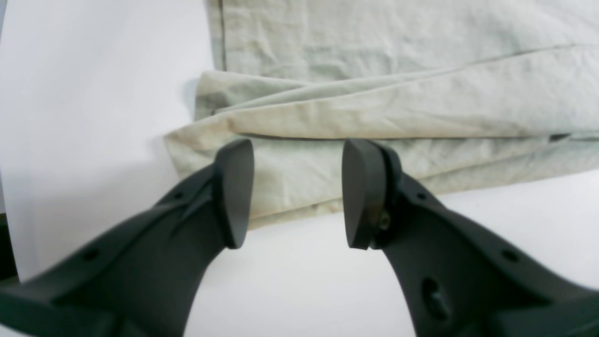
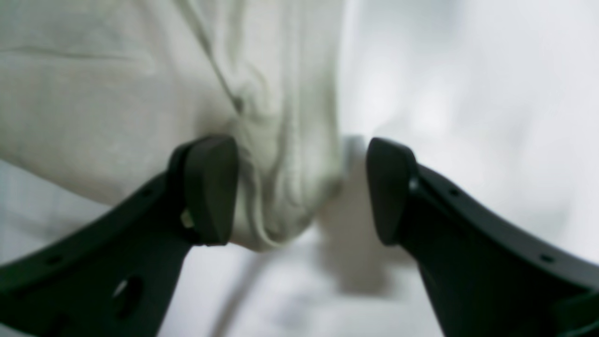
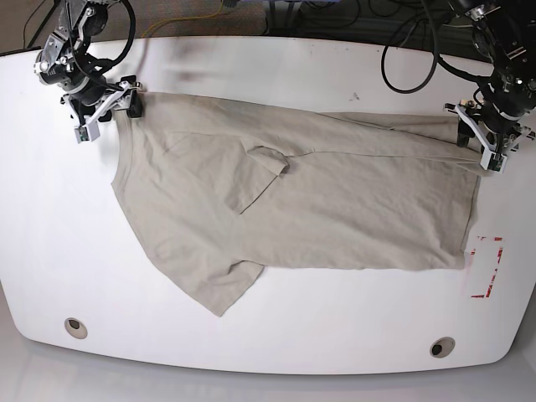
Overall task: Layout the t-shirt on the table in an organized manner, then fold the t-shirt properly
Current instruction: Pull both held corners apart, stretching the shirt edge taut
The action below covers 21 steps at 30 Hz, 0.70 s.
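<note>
One t-shirt (image 3: 335, 201), plain beige-khaki and heavily creased, lies spread across a glossy white worktop (image 3: 276, 335), flanked by two robot arms. The garment runs lengthwise across the base view, hem towards that view's right and neck end towards its left, with one sleeve (image 3: 260, 172) folded over onto the body and the other sleeve (image 3: 222, 289) pointing towards the near edge.

The left end effector (image 1: 297, 194) sits at the hem corner on the base view's right, its two dark fingers spread apart over a stack of folded layers of cloth, which lies between and beyond the pads without being pinched. The right end effector (image 2: 299, 187) is at the shoulder corner on the base view's left, also with fingers apart; a bunched fold of fabric hangs or rests against one pad (image 2: 210, 187), while the other pad stands clear of it. That wrist view is blurred, so finer contact cannot be judged.

The worktop has curved edges, two small round grey holes (image 3: 75, 327) near its front, and one red dashed rectangle mark (image 3: 486, 268) just beside the hem. Behind the far edge, dark cables (image 3: 402, 50) and one yellow cable (image 3: 201, 17) trail over a dim floor.
</note>
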Tool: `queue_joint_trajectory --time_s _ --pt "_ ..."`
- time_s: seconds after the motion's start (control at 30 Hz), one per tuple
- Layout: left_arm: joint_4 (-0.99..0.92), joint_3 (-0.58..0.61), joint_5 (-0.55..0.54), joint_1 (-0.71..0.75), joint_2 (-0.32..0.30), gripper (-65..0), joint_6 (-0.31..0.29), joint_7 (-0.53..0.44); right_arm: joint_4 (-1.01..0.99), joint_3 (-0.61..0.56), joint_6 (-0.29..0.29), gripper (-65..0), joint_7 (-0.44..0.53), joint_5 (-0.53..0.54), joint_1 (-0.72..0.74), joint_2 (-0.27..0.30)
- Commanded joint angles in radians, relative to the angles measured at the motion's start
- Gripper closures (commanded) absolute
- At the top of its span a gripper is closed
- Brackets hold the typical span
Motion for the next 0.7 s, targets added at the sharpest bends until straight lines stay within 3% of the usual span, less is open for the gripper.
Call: queue_joint_trajectory --time_s 0.0,0.13,0.23,0.33,0.53,0.67 --pt "0.021 -0.031 -0.009 -0.004 -0.015 -27.4 0.003 -0.019 0.004 0.001 0.002 -35.2 -0.002 0.004 -0.005 -0.001" --pt "0.013 -0.08 -0.009 -0.009 -0.014 -27.4 0.003 -0.019 0.003 -0.001 0.002 -17.8 0.019 0.004 -0.008 -0.011" --pt "0.012 -0.109 -0.008 -0.01 -0.015 -27.6 0.003 -0.019 0.003 -0.002 0.002 -9.5 0.021 0.004 -0.008 -0.011" --pt "0.012 -0.123 -0.008 -0.01 -0.017 -31.0 0.003 -0.019 0.003 -0.002 0.002 -10.0 0.021 0.004 -0.008 -0.011" --pt "0.01 -0.143 -0.008 -0.009 -0.014 -47.4 0.003 -0.019 0.003 -0.01 0.002 -9.5 0.021 0.004 -0.008 -0.011" --pt "0.006 -0.14 -0.008 -0.009 -0.01 -51.3 0.003 -0.017 0.004 -0.03 0.002 -9.5 0.021 0.006 -0.009 -0.009"
